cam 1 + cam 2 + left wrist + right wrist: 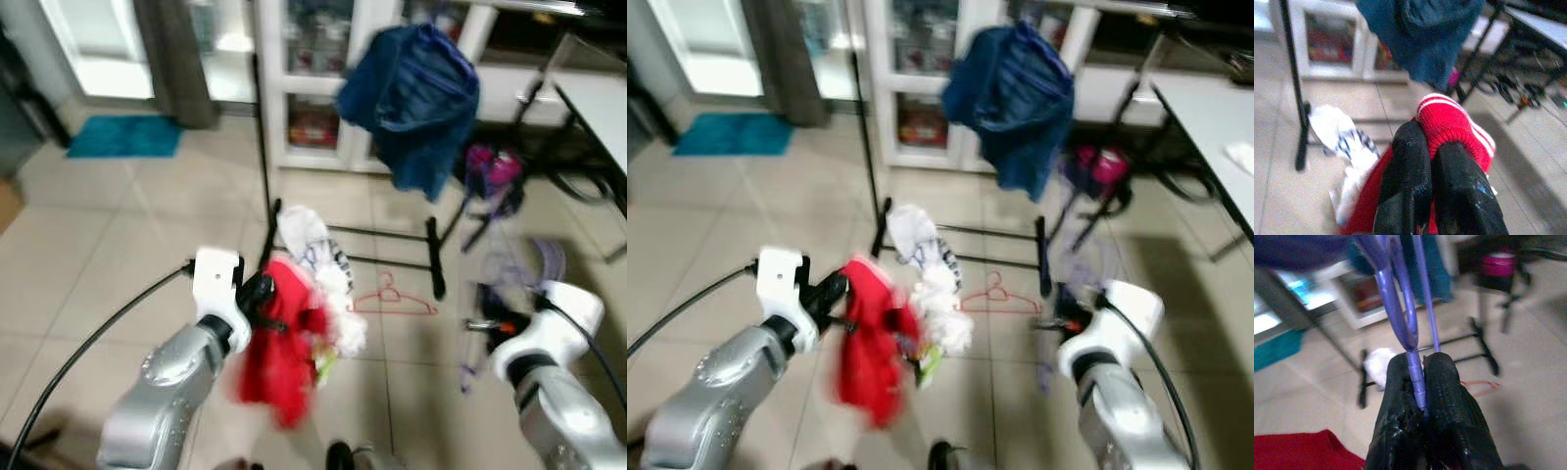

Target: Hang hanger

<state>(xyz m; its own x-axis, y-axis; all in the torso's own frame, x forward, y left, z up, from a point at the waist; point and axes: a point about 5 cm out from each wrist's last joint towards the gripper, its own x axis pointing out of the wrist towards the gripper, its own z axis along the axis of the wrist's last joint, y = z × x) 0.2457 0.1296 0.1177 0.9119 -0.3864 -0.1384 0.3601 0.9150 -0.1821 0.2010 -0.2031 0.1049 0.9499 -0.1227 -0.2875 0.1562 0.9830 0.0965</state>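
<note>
from my left eye, my left gripper (263,294) is raised in front of me with a red garment (279,357) hanging from its fingers, blurred at the lower edge. just behind it a white patterned cloth (313,257) lies heaped on the tiled floor (118,235) beside the black base of a drying rack (431,257). a dark blue garment (413,98) is draped over the top of that rack. a red hanger (392,299) lies flat on the tiles near the rack's foot. my right gripper (482,321) is up on the other side, with a purple hanger (509,269) rising from it, faint and blurred. a teal mat (125,136) lies far back by the door.

my right eye gives the same scene, with a white cabinet (921,88) behind the rack.

along my left wrist, my two black fingers (1405,186) are pressed together on the red garment's ribbed, white-striped cuff (1449,122). the blue garment hangs ahead, and the white cloth lies on the floor by a rack leg.

along my right wrist, my fingers (1447,401) are clamped on the purple hanger's stem (1415,374), and its hook and wires run up past them. the red hanger lies on the floor beyond, near the rack's base, and a strip of red cloth shows at the frame's edge.
</note>
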